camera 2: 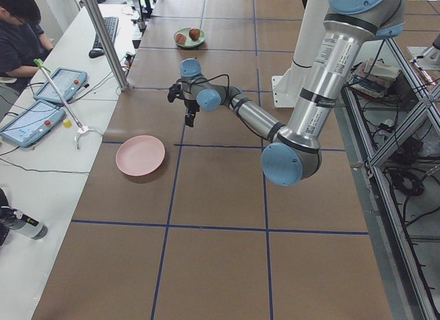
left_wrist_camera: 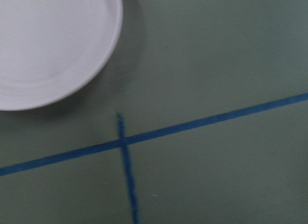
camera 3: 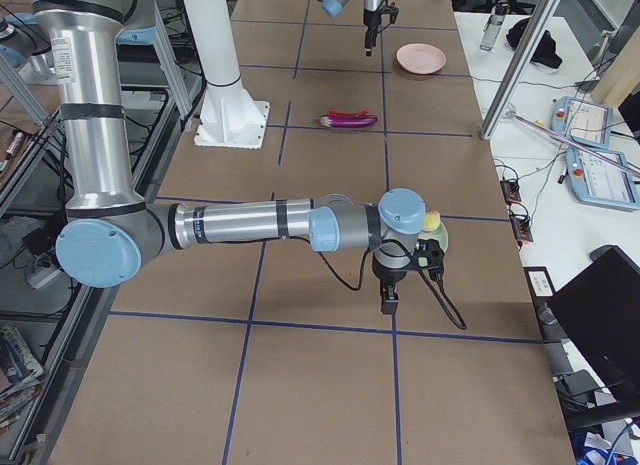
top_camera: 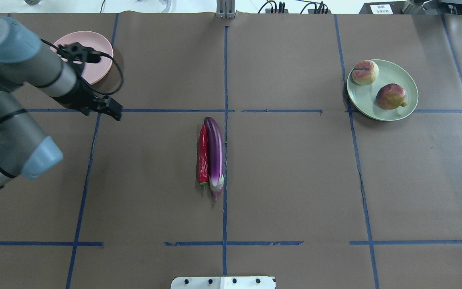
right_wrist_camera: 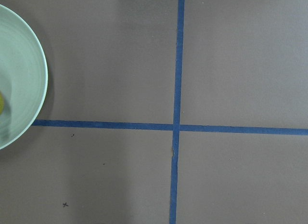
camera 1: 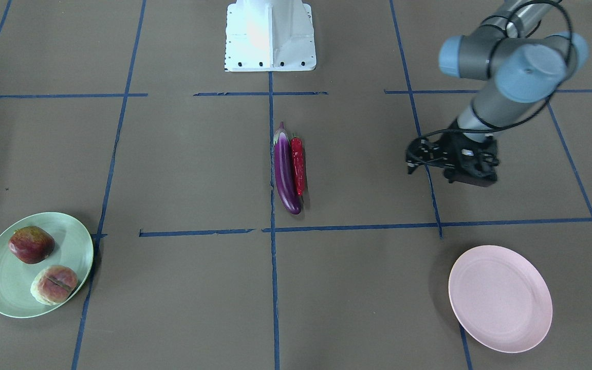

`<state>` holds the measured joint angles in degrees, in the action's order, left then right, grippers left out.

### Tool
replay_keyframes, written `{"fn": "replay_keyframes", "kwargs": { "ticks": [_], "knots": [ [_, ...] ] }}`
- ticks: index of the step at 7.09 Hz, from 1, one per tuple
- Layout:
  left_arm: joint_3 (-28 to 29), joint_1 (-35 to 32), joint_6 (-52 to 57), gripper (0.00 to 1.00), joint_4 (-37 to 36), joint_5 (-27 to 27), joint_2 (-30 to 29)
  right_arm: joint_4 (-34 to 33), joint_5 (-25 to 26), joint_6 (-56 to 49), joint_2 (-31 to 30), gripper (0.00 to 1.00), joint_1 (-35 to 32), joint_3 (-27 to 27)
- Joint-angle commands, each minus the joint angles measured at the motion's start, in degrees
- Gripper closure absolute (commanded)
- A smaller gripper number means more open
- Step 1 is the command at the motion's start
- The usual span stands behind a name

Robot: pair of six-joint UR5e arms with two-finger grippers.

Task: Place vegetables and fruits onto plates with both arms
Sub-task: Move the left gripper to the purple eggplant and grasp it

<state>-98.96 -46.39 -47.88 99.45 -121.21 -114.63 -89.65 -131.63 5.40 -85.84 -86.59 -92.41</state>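
**Overhead view, clock directions taken from the vegetables at table centre.** Nearest the robot is the white metal base block (top_camera: 223, 282), at 6 o'clock on the brown paper-covered table (top_camera: 295, 180).

- **Vegetables:** The long glossy purple eggplant (top_camera: 215, 154) lies at centre with its green-purple cap towards 6 o'clock. The slim wrinkled red chili pepper (top_camera: 203, 156) lies parallel and touching it on the 9 o'clock side.
- **Left arm:** At 10 o'clock the black left gripper (top_camera: 112, 109) hangs over a tape line, well apart from the vegetables. How far its jaws stand apart cannot be told.
- **Pink plate:** Farther out on the same bearing lies the round pale pink plate (top_camera: 94, 72).
- **Green plate:** At 2 o'clock, the round pale green plate (top_camera: 405, 80) carries both fruits. The pale yellow-pink grooved peach (top_camera: 365, 72) sits at the plate's 10 o'clock and the dark red pomegranate (top_camera: 391, 96) at its 4 o'clock.
- **Right arm:** Only the exterior right view shows the black right gripper (camera 3: 388, 303), pointing down just beside the green plate. Its opening cannot be judged there.
- **Wrist views:** The left shows the pink plate's rim beside a tape crossing. The right shows the green plate's edge.
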Motion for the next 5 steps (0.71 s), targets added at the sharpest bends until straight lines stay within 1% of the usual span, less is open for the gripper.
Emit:
{"fn": "replay_keyframes", "kwargs": {
  "ticks": [1,2,3,5],
  "knots": [
    [0.2,10.8,-16.3,0.0,-10.0,10.9,-11.1,0.0,0.0,0.1,0.0,0.0,0.0,-0.1],
    [2.1,15.8,-22.5,0.0,-10.3,14.7,-15.0,0.0,0.0,0.1,0.0,0.0,0.0,-0.1],
    [6.9,17.9,-26.7,0.0,-10.3,18.6,-19.7,0.0,0.0,0.1,0.1,0.0,0.1,-0.1],
    [18.1,21.3,-29.9,0.0,-10.2,23.8,-27.6,-0.1,0.0,0.1,0.0,0.0,0.2,0.0]
  ]
}}
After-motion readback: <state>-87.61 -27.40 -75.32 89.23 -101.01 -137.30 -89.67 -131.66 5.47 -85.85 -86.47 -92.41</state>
